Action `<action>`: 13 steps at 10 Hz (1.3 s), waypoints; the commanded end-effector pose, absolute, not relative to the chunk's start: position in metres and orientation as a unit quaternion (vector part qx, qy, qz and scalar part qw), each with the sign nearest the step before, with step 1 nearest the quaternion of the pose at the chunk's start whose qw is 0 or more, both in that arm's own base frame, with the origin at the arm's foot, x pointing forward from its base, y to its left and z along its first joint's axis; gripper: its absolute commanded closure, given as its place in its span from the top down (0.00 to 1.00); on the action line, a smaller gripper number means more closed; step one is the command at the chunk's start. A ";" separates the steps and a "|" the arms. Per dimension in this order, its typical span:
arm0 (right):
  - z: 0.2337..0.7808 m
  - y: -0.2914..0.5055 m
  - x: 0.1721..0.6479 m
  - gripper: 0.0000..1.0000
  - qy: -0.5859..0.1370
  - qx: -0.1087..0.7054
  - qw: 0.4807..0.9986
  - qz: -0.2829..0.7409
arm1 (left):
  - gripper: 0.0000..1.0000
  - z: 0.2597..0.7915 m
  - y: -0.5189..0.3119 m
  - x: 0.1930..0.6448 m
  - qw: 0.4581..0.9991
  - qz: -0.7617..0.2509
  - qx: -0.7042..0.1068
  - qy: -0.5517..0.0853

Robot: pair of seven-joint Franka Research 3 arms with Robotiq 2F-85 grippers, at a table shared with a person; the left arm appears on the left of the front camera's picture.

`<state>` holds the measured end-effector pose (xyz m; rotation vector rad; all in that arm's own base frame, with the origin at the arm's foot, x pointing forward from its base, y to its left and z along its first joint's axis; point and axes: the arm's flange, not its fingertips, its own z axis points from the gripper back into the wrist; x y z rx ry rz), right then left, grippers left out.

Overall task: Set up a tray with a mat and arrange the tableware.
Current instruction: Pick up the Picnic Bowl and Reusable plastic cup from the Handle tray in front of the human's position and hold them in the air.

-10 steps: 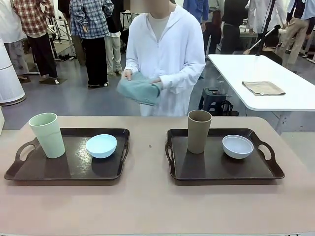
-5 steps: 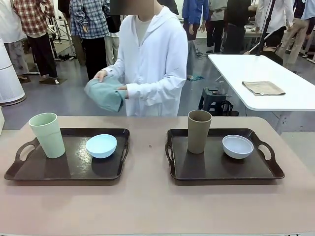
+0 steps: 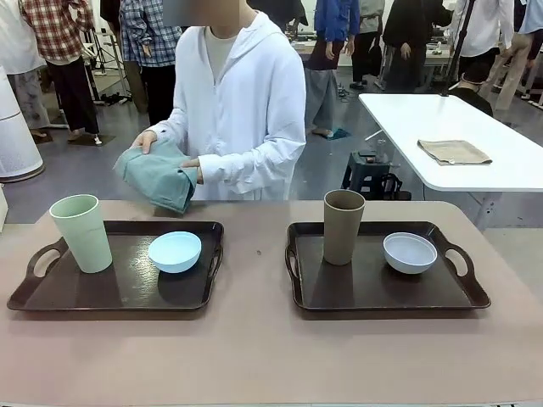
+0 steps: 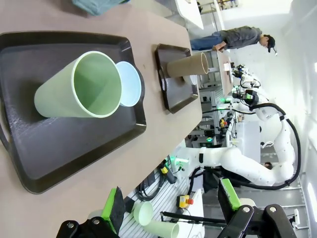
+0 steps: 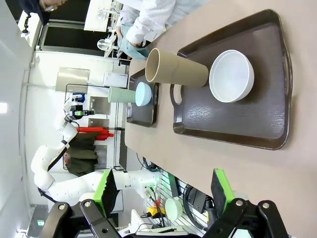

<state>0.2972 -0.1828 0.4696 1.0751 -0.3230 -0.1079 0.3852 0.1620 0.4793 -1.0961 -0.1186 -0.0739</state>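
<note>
Both pincers are hanging released and grasping nothing. The left gripper (image 4: 171,196) is facing the left tray (image 3: 110,307) from the robot's side, and the right gripper (image 5: 164,181) is gaping well to the right of that tray.

The pale green cup (image 3: 82,233) is standing on the left tray's left half, with the light blue bowl (image 3: 175,251) on its right half. Just beyond its far rim, a person (image 3: 237,110) is holding the folded teal mat (image 3: 157,175), soft and cloth-like. To its right, the right tray (image 3: 373,292) is carrying the brown cup (image 3: 343,226) and the white bowl (image 3: 410,252).

The likeliest trouble: the 2 tall, smooth, tapered cups are looking top-heavy, so a dragged mat or a nudged tray could topple them. The shallow, glossy, round bowls could slip between the pads. Both dark, textured trays are occupied, so laying the mat is probably requiring them cleared first.
</note>
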 end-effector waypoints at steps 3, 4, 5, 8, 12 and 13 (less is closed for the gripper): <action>0.471 -0.183 0.297 1.00 -0.155 0.516 0.841 -0.050 | 1.00 0.480 0.163 0.384 0.848 -0.036 -0.525 -0.057; 0.471 -0.183 0.297 1.00 -0.155 0.516 0.841 -0.050 | 1.00 0.480 0.163 0.384 0.848 -0.036 -0.525 -0.057; 0.471 -0.183 0.297 1.00 -0.155 0.516 0.841 -0.050 | 1.00 0.480 0.163 0.384 0.848 -0.036 -0.525 -0.057; 0.471 -0.183 0.297 1.00 -0.155 0.516 0.841 -0.050 | 1.00 0.480 0.163 0.384 0.848 -0.036 -0.525 -0.057; 0.471 -0.183 0.297 1.00 -0.155 0.516 0.841 -0.050 | 1.00 0.480 0.163 0.384 0.848 -0.036 -0.525 -0.057; 0.471 -0.183 0.297 1.00 -0.155 0.516 0.841 -0.050 | 1.00 0.480 0.163 0.384 0.848 -0.036 -0.525 -0.057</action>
